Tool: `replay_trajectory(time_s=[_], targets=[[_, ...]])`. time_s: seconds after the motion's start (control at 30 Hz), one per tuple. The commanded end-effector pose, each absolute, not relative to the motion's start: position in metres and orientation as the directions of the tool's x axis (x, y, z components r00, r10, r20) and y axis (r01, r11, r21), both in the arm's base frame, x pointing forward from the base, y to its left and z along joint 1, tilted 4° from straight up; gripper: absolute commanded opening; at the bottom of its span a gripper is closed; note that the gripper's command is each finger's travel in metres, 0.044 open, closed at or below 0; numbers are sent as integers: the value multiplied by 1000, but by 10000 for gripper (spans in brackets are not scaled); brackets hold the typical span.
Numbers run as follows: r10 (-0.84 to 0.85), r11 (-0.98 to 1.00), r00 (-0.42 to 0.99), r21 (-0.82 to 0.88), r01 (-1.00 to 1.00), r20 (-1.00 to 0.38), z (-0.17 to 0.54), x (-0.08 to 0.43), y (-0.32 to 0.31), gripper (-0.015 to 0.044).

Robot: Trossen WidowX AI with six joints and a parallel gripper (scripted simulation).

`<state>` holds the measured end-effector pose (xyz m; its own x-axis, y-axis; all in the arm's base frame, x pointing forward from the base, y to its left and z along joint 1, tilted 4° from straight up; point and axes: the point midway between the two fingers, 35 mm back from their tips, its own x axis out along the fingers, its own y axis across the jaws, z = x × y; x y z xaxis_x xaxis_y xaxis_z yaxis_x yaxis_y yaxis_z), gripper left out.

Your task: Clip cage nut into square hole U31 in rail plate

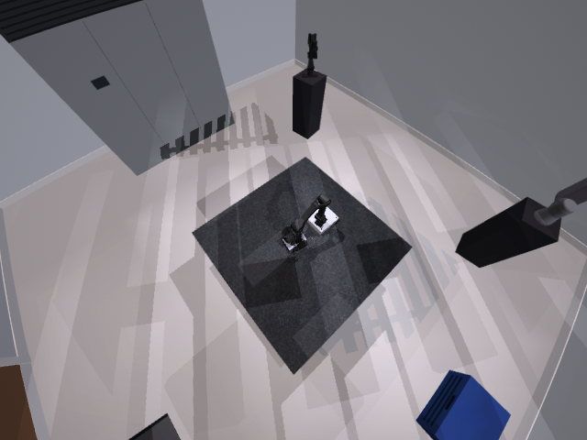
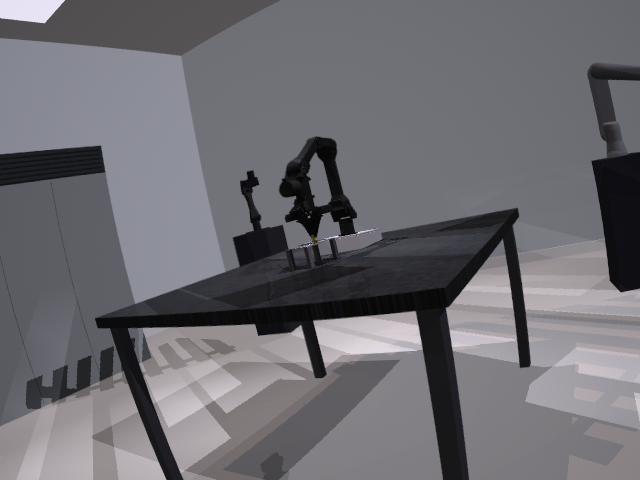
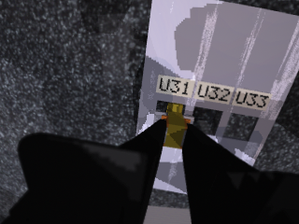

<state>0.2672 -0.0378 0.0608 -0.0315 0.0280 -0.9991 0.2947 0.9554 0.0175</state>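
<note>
With its fingers nearly together, gripper [image 2: 312,238] [image 3: 174,128] pinches the yellow cage nut [image 2: 313,239] [image 3: 175,133] at its orange parts. Nut sits over the square hole marked U31 [image 3: 163,106] in the pale rail plate [image 2: 299,245] [image 3: 161,154]; depth in the hole, cannot tell. Holes U32 [image 3: 207,122] and U33 [image 3: 242,129] lie to one side. Plate stands on short legs on the dark table [image 1: 265,222] [image 2: 403,268]. Arm [image 1: 310,213] [image 2: 333,178] bends over from a white block [image 1: 329,221] [image 2: 356,240] near the plate.

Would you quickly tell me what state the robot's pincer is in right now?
Pincer: closed on the yellow cage nut, at the U31 hole.
</note>
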Motion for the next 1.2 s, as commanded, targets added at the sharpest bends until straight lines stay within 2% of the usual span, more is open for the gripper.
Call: replay_trajectory(time_s=[0.0, 1.17], targets=[[31, 954, -32, 20, 300, -999, 60, 267, -37, 36], [18, 954, -36, 6, 300, -999, 60, 269, -32, 36]])
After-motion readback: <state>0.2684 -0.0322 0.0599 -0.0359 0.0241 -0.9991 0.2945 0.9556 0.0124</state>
